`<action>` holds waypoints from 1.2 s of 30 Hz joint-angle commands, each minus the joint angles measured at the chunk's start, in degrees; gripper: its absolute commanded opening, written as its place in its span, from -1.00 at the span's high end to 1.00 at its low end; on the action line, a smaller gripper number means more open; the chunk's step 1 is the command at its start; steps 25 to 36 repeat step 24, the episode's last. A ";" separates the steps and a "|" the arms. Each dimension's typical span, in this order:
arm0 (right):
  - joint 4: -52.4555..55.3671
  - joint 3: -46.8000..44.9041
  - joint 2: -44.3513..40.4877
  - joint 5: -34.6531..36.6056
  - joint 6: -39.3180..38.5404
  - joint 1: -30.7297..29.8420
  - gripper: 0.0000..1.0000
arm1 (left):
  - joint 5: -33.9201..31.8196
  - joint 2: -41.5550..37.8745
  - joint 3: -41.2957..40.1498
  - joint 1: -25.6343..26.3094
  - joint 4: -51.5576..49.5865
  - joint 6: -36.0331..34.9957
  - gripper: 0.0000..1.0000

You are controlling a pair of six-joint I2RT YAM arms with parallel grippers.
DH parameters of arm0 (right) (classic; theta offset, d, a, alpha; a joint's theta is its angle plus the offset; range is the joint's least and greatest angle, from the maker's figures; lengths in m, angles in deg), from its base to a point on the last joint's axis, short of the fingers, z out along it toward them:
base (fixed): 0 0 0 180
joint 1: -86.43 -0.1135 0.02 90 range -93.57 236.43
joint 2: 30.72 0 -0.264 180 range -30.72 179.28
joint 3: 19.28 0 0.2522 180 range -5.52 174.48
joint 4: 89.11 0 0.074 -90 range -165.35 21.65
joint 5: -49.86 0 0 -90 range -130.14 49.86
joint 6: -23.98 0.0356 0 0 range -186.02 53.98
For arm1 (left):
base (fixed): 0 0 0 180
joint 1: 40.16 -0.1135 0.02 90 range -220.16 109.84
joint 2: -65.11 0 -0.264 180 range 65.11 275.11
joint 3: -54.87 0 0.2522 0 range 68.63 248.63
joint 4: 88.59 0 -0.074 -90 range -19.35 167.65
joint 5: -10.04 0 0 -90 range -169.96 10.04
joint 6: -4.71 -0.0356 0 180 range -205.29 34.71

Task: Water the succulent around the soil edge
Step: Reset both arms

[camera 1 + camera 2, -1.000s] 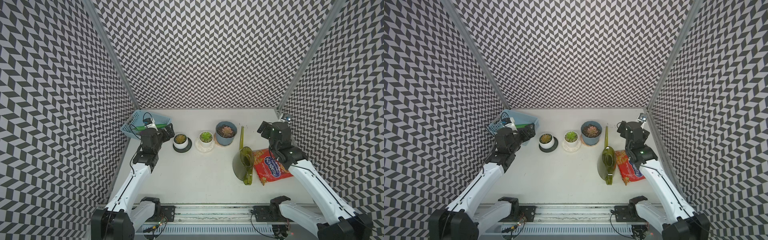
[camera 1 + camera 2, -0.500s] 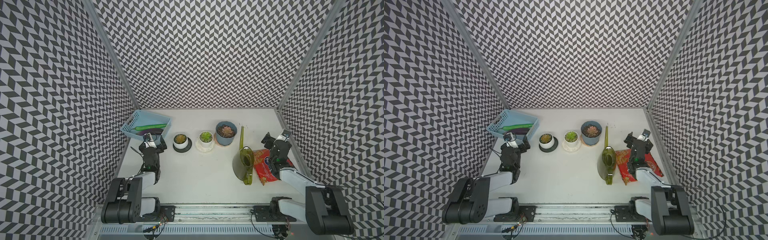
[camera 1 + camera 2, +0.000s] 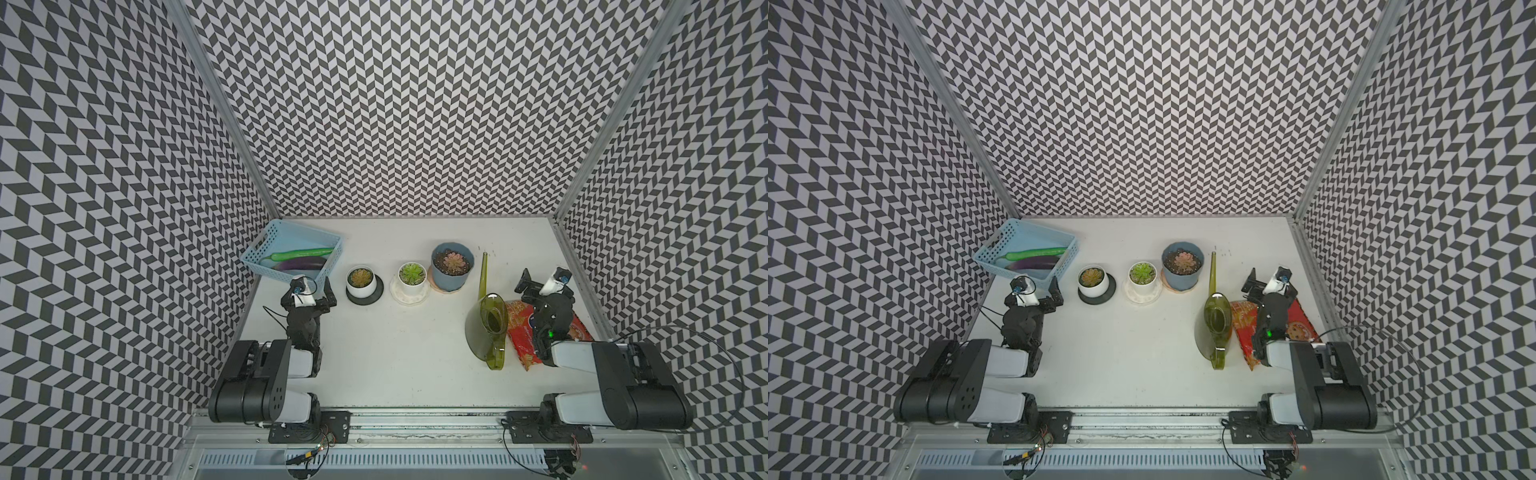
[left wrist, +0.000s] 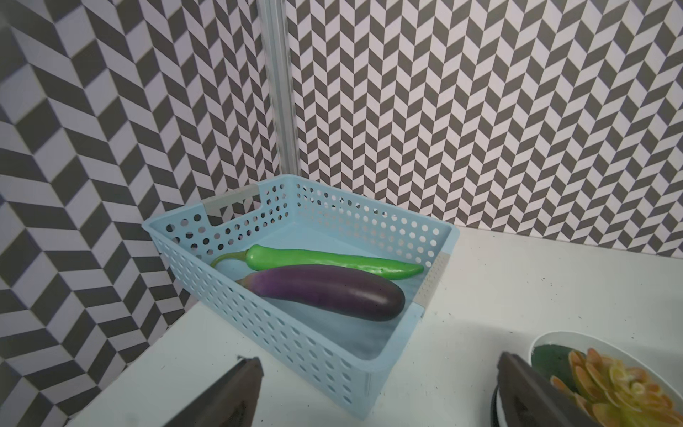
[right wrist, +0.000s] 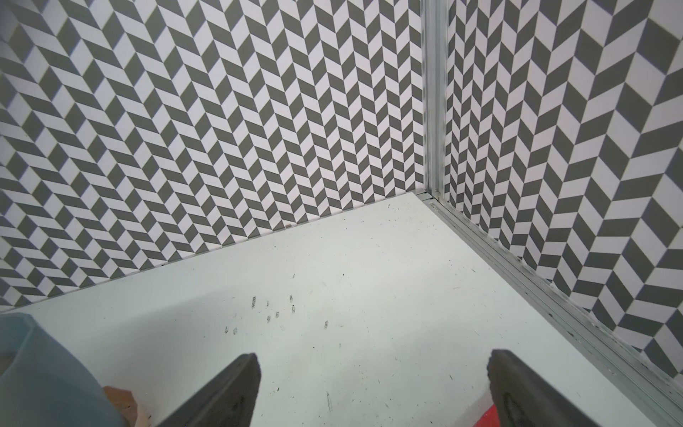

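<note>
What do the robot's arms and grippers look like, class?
The left arm and right arm pair black rounded joint housings with white links; thin black cables trail from each. The left gripper and right gripper have dark tapered fingers. A green light marks the right wrist.

Cannot read the print on the snack bag (image 3: pixel 519 332) in both top views, partly under the right arm (image 3: pixel 555 322). Cropped to a corner in the right wrist view: blue pot (image 5: pixel 44 369). Cropped and part-hidden behind a finger (image 4: pixel 525 399) in the left wrist view: white pot (image 4: pixel 561 334).
</note>
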 commanded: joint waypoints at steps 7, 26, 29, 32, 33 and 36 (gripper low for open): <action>-29.88 -8.11 9.15 -8.41 -4.22 0.14 -1.00 | 3.40 3.13 6.51 0.70 -3.11 -2.23 -1.00; -26.73 -7.55 8.22 -7.42 -4.04 0.14 -1.00 | 3.32 2.92 6.64 0.80 -3.57 -2.28 -1.00; -26.73 -7.55 8.22 -7.42 -4.04 0.14 -1.00 | 3.32 2.92 6.64 0.80 -3.57 -2.28 -1.00; -26.73 -7.55 8.22 -7.42 -4.04 0.14 -1.00 | 3.32 2.92 6.64 0.80 -3.57 -2.28 -1.00; -26.73 -7.55 8.22 -7.42 -4.04 0.14 -1.00 | 3.32 2.92 6.64 0.80 -3.57 -2.28 -1.00; -26.73 -7.55 8.22 -7.42 -4.04 0.14 -1.00 | 3.32 2.92 6.64 0.80 -3.57 -2.28 -1.00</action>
